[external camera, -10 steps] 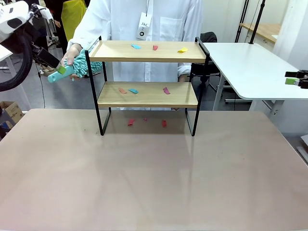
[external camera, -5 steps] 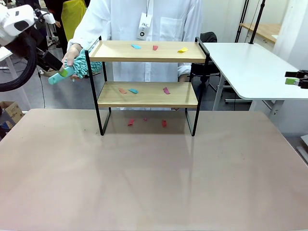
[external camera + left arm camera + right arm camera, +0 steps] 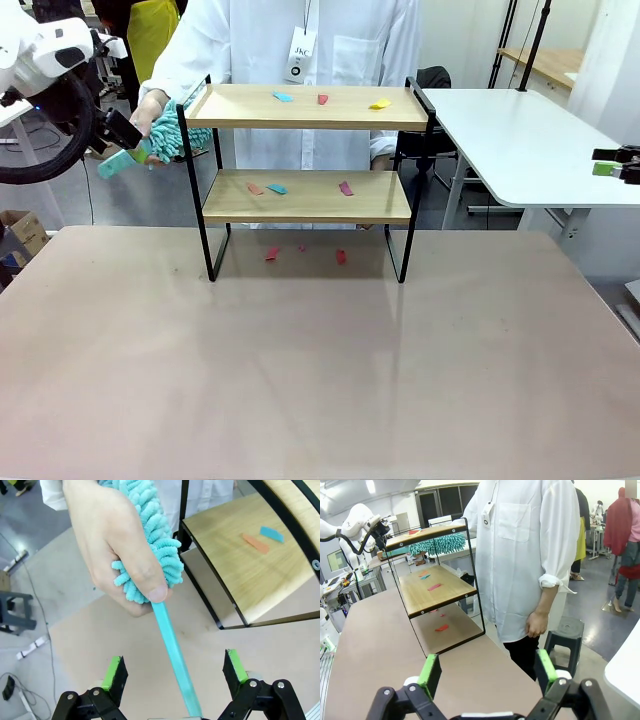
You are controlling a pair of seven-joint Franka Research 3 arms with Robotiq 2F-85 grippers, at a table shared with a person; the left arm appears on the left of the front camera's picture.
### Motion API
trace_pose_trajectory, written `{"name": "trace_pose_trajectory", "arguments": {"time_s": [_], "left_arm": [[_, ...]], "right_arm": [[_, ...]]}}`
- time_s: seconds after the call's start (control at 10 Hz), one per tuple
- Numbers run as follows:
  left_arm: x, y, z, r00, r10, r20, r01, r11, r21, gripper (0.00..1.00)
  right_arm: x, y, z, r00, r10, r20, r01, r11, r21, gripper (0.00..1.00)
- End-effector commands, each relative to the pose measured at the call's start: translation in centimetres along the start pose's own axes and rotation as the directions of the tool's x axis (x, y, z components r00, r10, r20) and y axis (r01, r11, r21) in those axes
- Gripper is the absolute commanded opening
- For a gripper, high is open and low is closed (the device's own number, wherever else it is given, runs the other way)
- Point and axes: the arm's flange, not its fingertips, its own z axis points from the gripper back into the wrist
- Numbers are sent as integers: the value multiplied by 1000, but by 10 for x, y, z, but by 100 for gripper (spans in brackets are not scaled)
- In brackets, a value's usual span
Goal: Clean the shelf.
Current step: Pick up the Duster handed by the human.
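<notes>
The shelf point(image 3: 240, 106) stands at the far middle of the table, with small coloured scraps point(image 3: 283, 97) on both boards and on the tabletop under it. To its left, the person's hand point(image 3: 148, 106) holds a fluffy teal duster point(image 3: 172, 130) by the head. In the left wrist view the hand point(image 3: 110, 545) grips the duster head point(image 3: 150, 525). The duster's thin handle point(image 3: 172, 650) runs down between the fingers of my open left gripper point(image 3: 175, 672), clear of both pads. My left gripper point(image 3: 122, 143) hangs at the handle's end. My right gripper point(image 3: 603, 162) is open at the far right, well off the shelf point(image 3: 440, 592).
The person in a white coat point(image 3: 300, 40) stands right behind the shelf. A white side table point(image 3: 520, 140) lies at the back right. The brown tabletop point(image 3: 320, 380) stretches bare in front of the shelf. In the right wrist view a black stool point(image 3: 565, 635) stands by the person.
My left arm has shifted a little to the right and closer to the duster's handle. The person's hand, the duster and my right arm have stayed put.
</notes>
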Motion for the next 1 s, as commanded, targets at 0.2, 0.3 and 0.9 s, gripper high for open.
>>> {"name": "trace_pose_trajectory", "arguments": {"time_s": [0.2,0.3,0.9], "left_arm": [[1,9,-3,999,31,-26,-31,999,16,100],[-1,9,-3,999,-13,-36,13,1000,18,41],[-6,9,-4,997,-8,-77,9,1000,2,0]], "right_arm": [[3,1,-1,1000,4,2,-4,1000,2,100],[3,1,-1,1000,4,2,-4,1000,2,100],[3,1,-1,1000,4,2,-4,1000,2,100]]}}
